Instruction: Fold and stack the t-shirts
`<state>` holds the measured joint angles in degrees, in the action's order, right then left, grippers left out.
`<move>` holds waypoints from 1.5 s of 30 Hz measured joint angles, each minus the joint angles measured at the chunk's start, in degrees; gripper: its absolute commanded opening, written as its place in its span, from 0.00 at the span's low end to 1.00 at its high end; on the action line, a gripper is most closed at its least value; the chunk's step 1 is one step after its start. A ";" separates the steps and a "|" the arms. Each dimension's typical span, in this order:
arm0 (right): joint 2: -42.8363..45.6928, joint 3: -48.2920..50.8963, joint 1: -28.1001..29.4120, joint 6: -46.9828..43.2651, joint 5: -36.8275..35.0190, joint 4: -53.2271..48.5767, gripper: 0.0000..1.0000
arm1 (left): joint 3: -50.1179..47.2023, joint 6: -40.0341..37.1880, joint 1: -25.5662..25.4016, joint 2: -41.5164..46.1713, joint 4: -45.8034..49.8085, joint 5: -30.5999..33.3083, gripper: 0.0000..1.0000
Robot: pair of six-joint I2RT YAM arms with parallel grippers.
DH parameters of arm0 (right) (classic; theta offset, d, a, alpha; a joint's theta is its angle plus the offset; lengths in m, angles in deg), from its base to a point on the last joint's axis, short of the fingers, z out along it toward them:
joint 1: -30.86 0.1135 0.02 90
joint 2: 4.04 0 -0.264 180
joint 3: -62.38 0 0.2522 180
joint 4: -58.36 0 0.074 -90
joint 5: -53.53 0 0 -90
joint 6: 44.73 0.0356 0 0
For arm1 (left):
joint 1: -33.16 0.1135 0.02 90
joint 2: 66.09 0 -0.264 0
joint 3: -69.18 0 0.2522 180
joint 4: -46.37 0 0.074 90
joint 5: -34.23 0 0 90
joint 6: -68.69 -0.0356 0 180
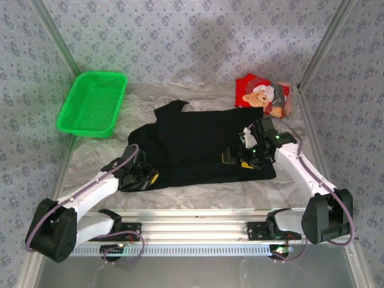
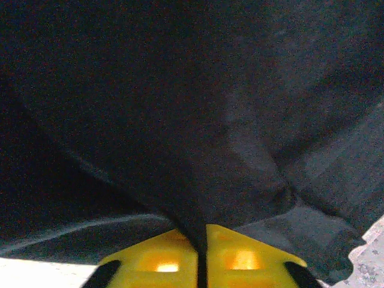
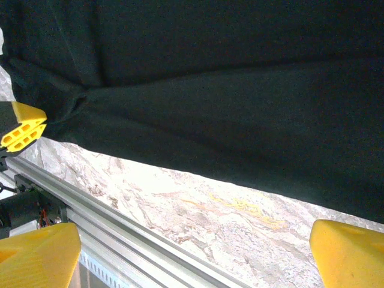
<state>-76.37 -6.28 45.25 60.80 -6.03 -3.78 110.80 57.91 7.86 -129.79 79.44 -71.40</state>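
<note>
Currently: black t-shirt, spread mid-frame on the desk, its lower-left hem pinched in the fully closed left hand, likely to straighten it. Right hand, fingers wide apart and holding nothing, poised at the lower-right hem. Red t-shirt, folded, upper right, already done.

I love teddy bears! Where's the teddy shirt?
In the top view, the red teddy shirt lies at the far right, just behind the black shirt.
</note>
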 measured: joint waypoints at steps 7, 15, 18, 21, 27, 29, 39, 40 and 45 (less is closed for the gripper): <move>0.07 0.00 0.00 -0.02 -0.04 -0.24 1.00 | 4.79 -1.84 0.17 -5.22 1.79 -0.13 0.00; 0.44 0.00 0.00 0.00 -0.02 -0.24 1.00 | 32.89 -15.67 0.46 -29.16 8.76 -0.81 0.00; 0.87 0.04 0.00 0.00 -0.04 -0.26 1.00 | 39.36 -21.59 0.52 -36.61 12.39 -0.92 0.00; 1.49 0.28 0.00 0.02 -0.17 -0.26 1.00 | 42.38 -25.88 0.55 -41.18 15.63 -0.85 0.02; 2.49 1.29 -0.17 0.55 -1.99 -0.68 1.00 | 44.76 -29.57 0.55 -43.10 20.20 0.46 0.56; 2.38 1.31 -0.81 0.52 -3.17 -1.46 1.00 | 44.85 -29.57 0.52 -41.70 21.24 2.10 0.70; -12.20 -0.96 -7.04 7.02 -6.27 6.38 0.99 | 28.72 -24.33 5.16 -15.41 16.52 8.85 0.63; -15.54 -2.38 -7.15 8.44 -6.45 8.11 0.98 | 26.45 -23.91 6.19 -15.58 15.19 9.31 0.62; -26.38 -6.21 -7.30 15.50 -10.56 15.43 0.95 | 18.99 -21.99 8.59 -23.23 11.72 12.48 0.55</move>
<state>-102.75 -12.49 37.95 76.29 -16.59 11.65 129.79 35.92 16.45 -153.03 91.15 -58.92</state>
